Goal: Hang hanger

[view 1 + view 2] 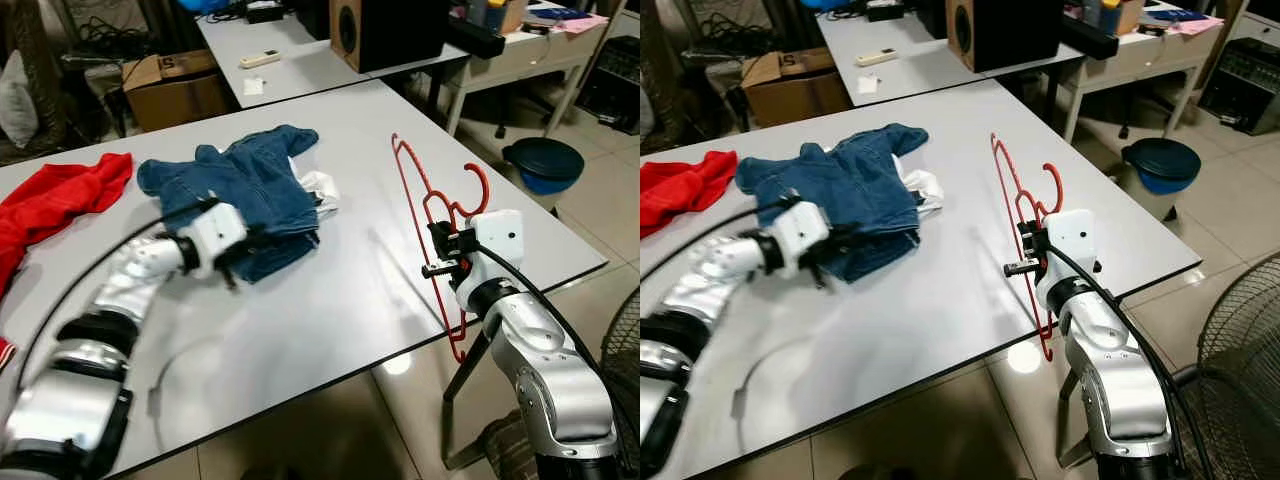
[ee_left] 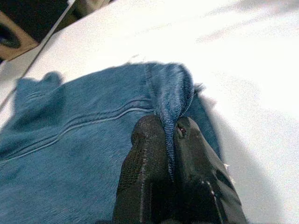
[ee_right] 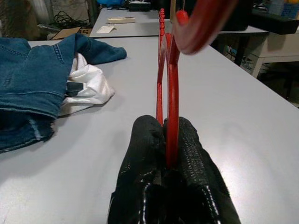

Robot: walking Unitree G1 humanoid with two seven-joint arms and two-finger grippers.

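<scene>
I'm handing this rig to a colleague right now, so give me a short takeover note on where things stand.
Left gripper: shut on a fold of the denim jacket, which lies on the table.
Right gripper: shut on the red hanger, held upright over the table's right edge.
Done: both items gripped.
Left: get the hanger into the jacket; nothing is hung yet.
</scene>
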